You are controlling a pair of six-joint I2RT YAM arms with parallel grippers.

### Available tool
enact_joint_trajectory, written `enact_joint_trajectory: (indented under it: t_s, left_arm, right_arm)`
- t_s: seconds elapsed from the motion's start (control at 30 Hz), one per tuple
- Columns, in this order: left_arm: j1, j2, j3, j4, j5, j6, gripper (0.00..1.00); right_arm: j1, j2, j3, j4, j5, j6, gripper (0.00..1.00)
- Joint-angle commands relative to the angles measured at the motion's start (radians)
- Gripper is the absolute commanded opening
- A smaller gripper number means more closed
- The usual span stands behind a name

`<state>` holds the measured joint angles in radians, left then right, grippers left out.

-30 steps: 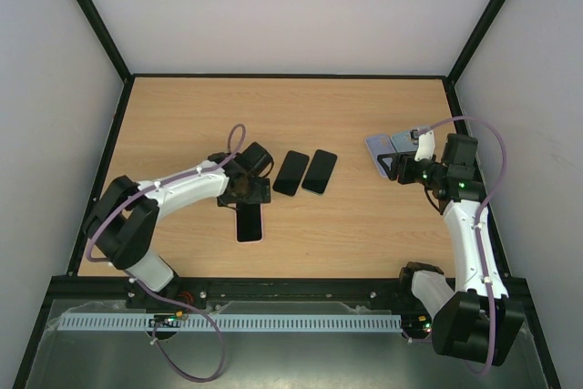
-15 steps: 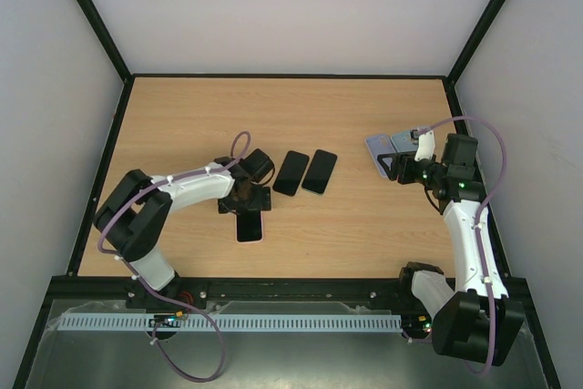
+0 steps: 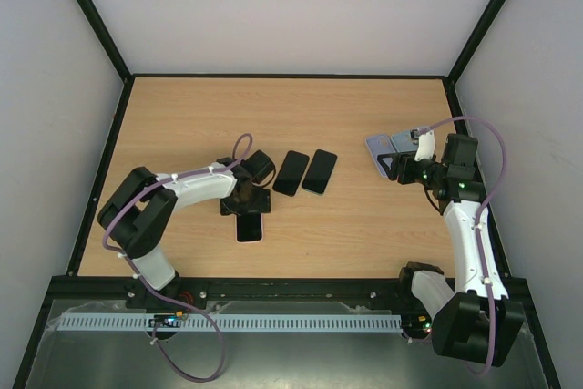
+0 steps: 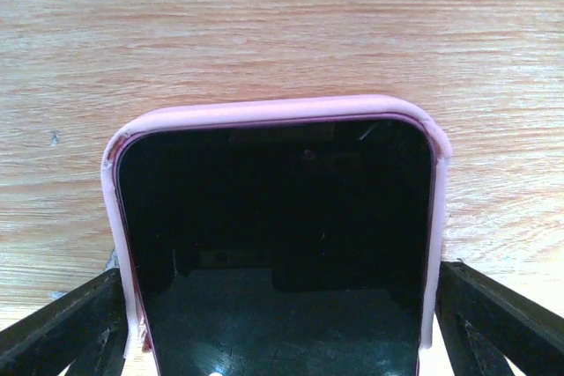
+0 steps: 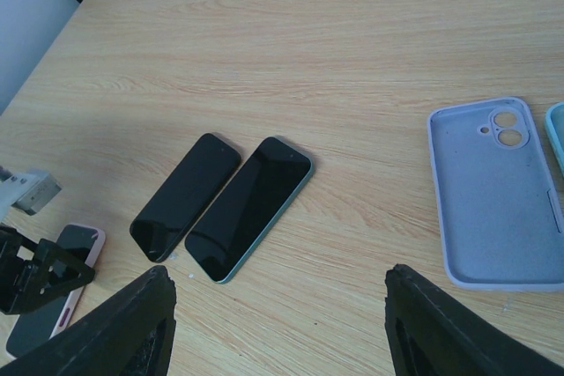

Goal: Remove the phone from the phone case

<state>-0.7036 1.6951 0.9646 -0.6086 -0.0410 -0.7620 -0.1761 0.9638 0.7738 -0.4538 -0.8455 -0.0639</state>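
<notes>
A phone in a pink case (image 4: pixel 278 244) lies face up on the wooden table, near the front left in the top view (image 3: pixel 249 225). My left gripper (image 4: pixel 278 283) is low over its far end in the top view (image 3: pixel 246 199). It is open, with one finger (image 4: pixel 62 323) close beside each long edge of the case. My right gripper (image 5: pixel 278 283) is open and empty, hovering at the right of the table (image 3: pixel 401 166). The pink phone also shows in the right wrist view (image 5: pixel 57 292).
Two bare phones lie side by side mid-table, a black one (image 3: pixel 291 172) and a green-edged one (image 3: pixel 320 171). An empty lilac case (image 5: pixel 493 195) lies by the right gripper, with a teal case edge (image 5: pixel 557 134) beside it. Black frame rails border the table.
My left gripper has moved a little toward the front of the table and lower, onto the far end of the pink-cased phone. The phone and the right arm have not moved.
</notes>
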Motion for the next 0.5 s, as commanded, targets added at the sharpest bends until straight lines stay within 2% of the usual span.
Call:
enact_joint_trajectory:
  t_s: [0.0,0.2,0.47]
  left_arm:
    - [0.000,0.033,0.005,-0.022,0.028,0.003,0.91]
    - [0.000,0.076,0.029,-0.032,0.034,0.010,0.86]
    - [0.000,0.001,0.095,-0.079,0.049,0.029,0.67]
  right_arm:
    - [0.004,-0.019,-0.001,0.009,0.008,-0.010,0.63]
    - [0.004,-0.023,0.000,0.010,0.008,-0.010,0.63]
    - [0.004,-0.029,-0.001,0.008,0.007,-0.010,0.63]
